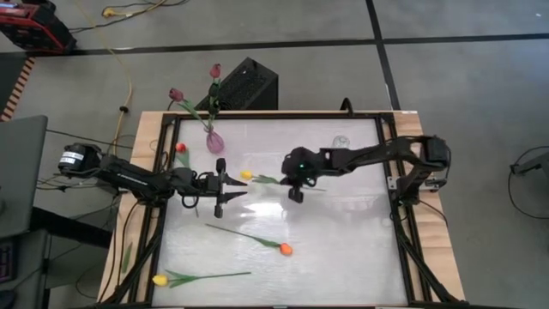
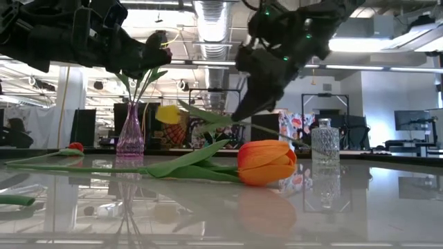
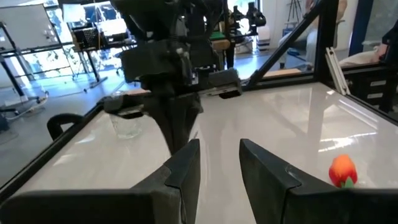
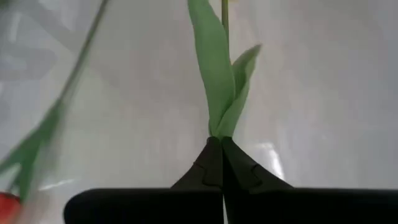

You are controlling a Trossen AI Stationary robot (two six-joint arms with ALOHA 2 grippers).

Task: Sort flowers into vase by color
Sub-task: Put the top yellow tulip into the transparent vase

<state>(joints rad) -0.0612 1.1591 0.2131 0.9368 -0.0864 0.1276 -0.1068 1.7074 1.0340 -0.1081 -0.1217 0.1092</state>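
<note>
A yellow flower (image 1: 246,175) hangs above the table's middle, held by my right gripper (image 1: 296,196), which is shut on its green stem. My left gripper (image 1: 238,188) is left of it and level, open with nothing between its fingers (image 3: 186,163). A pink vase (image 1: 214,140) at the far left holds two maroon flowers (image 1: 176,93) upright. A clear vase (image 1: 341,140) stands at the far right. An orange flower (image 1: 285,249), another yellow one (image 1: 159,280) and a red one (image 1: 181,148) lie on their sides on the table. My right gripper pinches the yellow flower's stem at the base of its leaves (image 4: 219,132) between its two fingertips (image 4: 208,163). The fingers slant down from the table's right. The flower is lifted clear and lies about level, its head (image 2: 168,114) toward the left and its stem end (image 2: 294,140) trailing right.
A black frame (image 1: 395,184) rims the glossy white table. A black box (image 1: 244,84) sits on the floor beyond the far edge. Open table lies to the right, between the right arm and the near edge.
</note>
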